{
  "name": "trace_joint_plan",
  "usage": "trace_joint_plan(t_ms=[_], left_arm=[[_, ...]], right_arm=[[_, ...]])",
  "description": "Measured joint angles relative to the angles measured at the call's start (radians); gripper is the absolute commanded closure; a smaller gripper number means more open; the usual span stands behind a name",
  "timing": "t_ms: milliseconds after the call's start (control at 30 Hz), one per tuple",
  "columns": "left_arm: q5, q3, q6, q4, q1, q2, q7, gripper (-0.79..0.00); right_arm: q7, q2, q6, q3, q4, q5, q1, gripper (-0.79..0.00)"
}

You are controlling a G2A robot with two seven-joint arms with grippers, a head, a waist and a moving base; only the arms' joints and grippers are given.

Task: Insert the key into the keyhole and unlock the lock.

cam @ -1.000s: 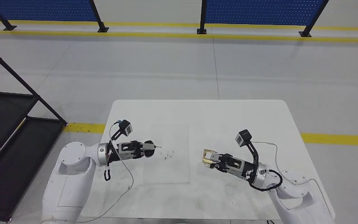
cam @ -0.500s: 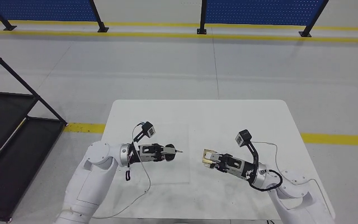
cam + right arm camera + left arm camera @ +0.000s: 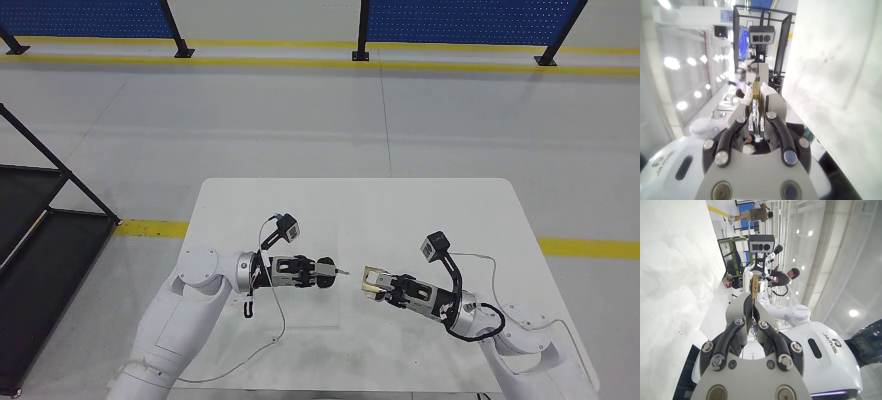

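Right, top view first: the left gripper [image 3: 328,270] hangs over the middle of the white table [image 3: 450,210]. Its jaws are pinched narrow on the key [image 3: 341,271], and the thin blade sticks out toward the other arm. Facing it, the right gripper [image 3: 388,286] is clamped on the brass lock [image 3: 372,281], held above the tabletop. Key tip and lock are near each other but apart, with a small strip of table showing between them.

Over to the left wrist view: the dark pads [image 3: 748,306] are squeezed together on the key [image 3: 754,297], with only a sliver of metal poking past them. Straight ahead, the lock [image 3: 754,286] shows its narrow brass edge, gripped between the right gripper's white fingers [image 3: 746,281]. The blade lines up with the lock from this angle.

Right wrist view now: the right gripper [image 3: 756,91] is closed narrow around the lock [image 3: 755,94]. The brass body sits out at the fingertips and the silver shackle [image 3: 755,115] runs back toward the palm. Beyond it, the left gripper faces in end-on.
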Motion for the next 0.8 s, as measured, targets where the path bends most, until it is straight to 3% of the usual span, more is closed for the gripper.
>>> trace_joint_plan(t_ms=[800], left_arm=[[-0.011,0.039,-0.046,-0.033,0.028,0.007,0.069,0.0]], right_arm=[[0.0,0.0,0.0,0.0,0.0,0.0,0.0,0.0]])
